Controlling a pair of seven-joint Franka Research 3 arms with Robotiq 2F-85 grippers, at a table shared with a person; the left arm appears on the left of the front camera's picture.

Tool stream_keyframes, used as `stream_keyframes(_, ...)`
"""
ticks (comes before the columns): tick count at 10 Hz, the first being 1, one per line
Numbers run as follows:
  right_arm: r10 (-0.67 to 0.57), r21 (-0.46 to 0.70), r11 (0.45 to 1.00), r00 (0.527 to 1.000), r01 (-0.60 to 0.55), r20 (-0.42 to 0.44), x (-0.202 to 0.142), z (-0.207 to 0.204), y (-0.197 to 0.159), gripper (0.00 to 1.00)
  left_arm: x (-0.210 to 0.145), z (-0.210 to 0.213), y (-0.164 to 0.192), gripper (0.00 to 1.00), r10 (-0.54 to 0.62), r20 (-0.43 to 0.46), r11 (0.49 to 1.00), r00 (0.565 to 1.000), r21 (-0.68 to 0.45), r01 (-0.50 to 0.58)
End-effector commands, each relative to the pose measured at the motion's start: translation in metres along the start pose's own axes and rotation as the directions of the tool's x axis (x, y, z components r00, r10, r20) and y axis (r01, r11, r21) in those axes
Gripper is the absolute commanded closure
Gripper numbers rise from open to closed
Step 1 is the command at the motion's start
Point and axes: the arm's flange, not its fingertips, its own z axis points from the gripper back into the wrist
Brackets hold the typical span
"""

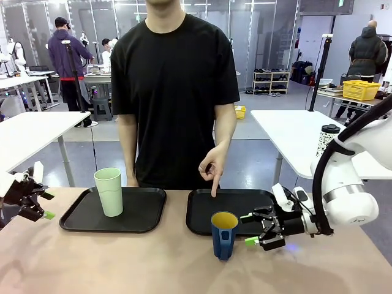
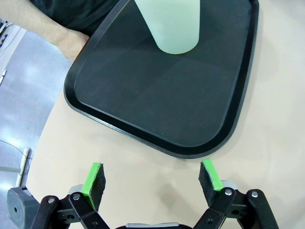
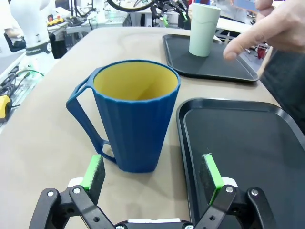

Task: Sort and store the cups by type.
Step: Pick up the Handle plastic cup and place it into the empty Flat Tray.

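The right gripper (image 1: 252, 229) reaches sideways, jaws wide and empty, just beside the blue cup (image 1: 224, 234); the person's hand (image 1: 214, 165) points down at the right tray (image 1: 202, 214).

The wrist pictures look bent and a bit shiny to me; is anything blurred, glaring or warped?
Right wrist view: wide-angle bulge swells the blue cup; the person's hand is soft. Left wrist view: the left tray shows dull ceiling sheen, and the green tumbler is cut by the frame. Front view: sharp, with soft shadows under the cups.
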Motion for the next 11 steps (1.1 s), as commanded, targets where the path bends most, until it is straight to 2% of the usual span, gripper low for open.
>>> stream_keyframes(1, 0.027, 0.026, 0.999, 0.999, -0.028, 0.038, -0.005, -0.011, -0.006, 0.00, 0.000, 0.001, 0.001, 0.00, -0.011, 0.008, 1.000, 1.000, -0.001, 0.011)
stream_keyframes(5, 0.043, 0.091, 0.995, 0.997, -0.049, 0.062, -0.007, -0.020, 0.001, 0.00, 0.000, 0.001, 0.001, 0.00, -0.011, 0.008, 1.000, 1.000, -0.001, 0.011)
stream_keyframes(11, 0.051, 0.094, 0.994, 0.996, -0.057, 0.069, -0.010, -0.042, 0.000, 0.00, 0.000, 0.001, 0.001, 0.00, -0.011, 0.008, 1.000, 1.000, -0.001, 0.011)
